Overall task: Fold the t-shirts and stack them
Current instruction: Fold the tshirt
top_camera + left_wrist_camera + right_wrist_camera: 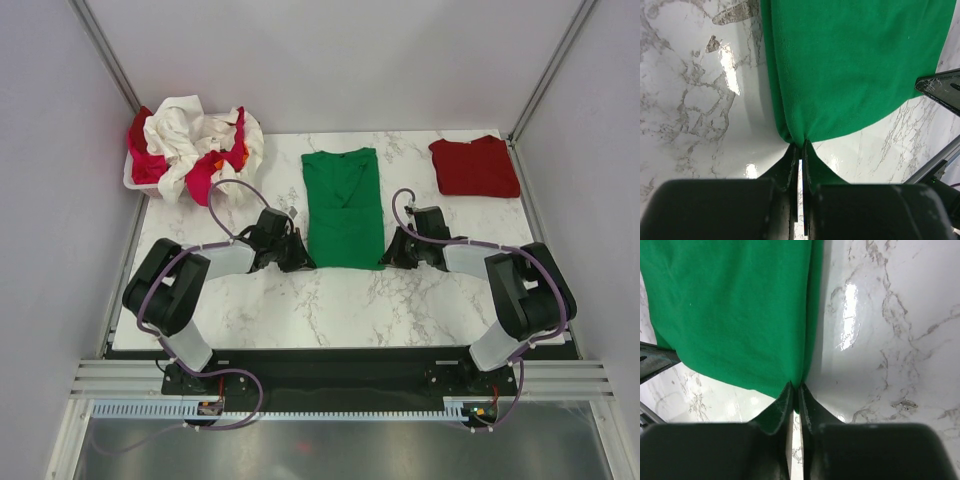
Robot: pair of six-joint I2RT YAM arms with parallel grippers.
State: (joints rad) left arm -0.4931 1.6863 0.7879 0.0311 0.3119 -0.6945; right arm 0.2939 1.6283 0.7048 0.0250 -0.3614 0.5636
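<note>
A bright green t-shirt (343,206) lies flat in a long narrow strip on the marble table, collar away from me. My left gripper (300,262) is shut on its near left corner (798,139). My right gripper (386,256) is shut on its near right corner (795,381). A dark red t-shirt (474,167) lies folded at the far right. Cream-white (180,130) and pinkish red shirts (212,168) are heaped at the far left.
The heap of shirts fills a white plastic basket (132,176) at the table's far left corner. Bare marble (330,305) stretches between the green shirt and the arm bases. Grey walls close in the sides and back.
</note>
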